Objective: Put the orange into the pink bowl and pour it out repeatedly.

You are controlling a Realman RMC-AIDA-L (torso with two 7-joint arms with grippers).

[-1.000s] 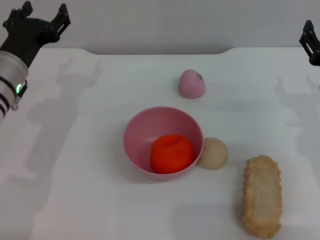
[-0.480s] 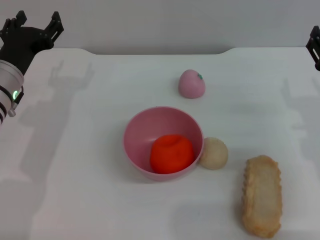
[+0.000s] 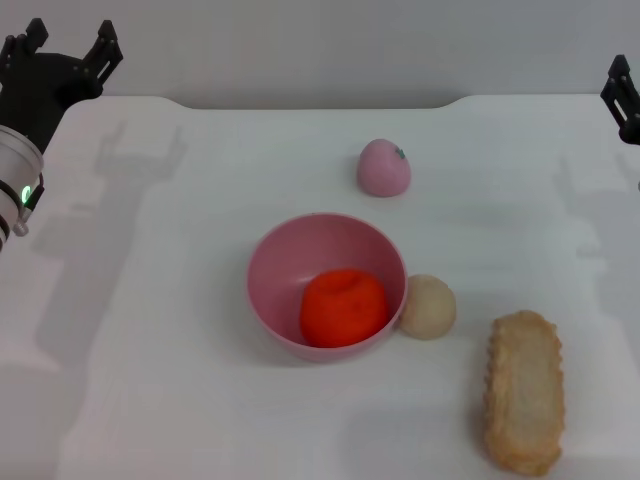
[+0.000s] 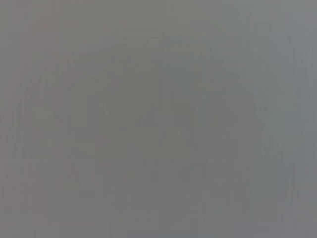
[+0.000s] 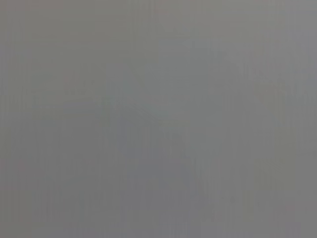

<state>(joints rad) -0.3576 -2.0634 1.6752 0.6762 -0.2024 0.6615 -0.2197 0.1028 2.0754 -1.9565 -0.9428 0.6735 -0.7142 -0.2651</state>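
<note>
A: Where is the orange (image 3: 343, 307)?
B: Inside the pink bowl (image 3: 283, 270), mid-counter (image 3: 180, 350), with a beige ball (image 3: 428, 306) touching the bowl's rim

A: And the end effectors?
B: Left end effector (image 3: 62, 45) spread wide, far left corner; right end effector (image 3: 622, 95) at the far right edge, can't tell its state

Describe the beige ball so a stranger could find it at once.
Start at the pink bowl mid-table, which holds the orange. The beige ball touches the bowl's right side. It is plain, round and tan, unlike the long crusty bread nearby.
</note>
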